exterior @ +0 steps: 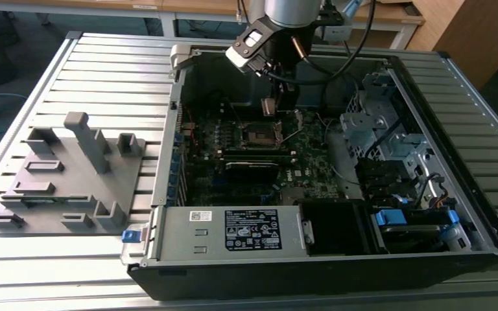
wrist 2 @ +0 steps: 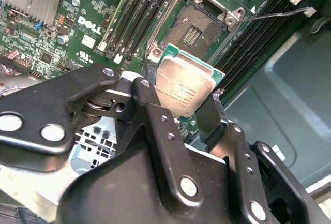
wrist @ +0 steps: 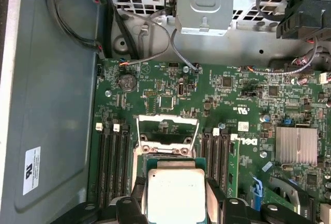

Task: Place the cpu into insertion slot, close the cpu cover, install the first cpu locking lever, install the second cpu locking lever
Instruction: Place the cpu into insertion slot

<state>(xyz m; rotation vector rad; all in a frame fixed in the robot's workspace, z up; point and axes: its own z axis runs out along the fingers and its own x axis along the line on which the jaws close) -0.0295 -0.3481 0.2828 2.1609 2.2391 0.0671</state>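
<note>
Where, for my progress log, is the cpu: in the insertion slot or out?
Out. The gripper holds the cpu by its edges, above the motherboard; the insertion slot shows its bare dark centre, empty.

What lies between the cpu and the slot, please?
Nothing; in the second wrist view, only air separates the held cpu from the open slot.

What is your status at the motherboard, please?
Tool shut on cpu, held above board, not yet seated. Empty insertion slot uncovered. Nothing seen between them.
</note>
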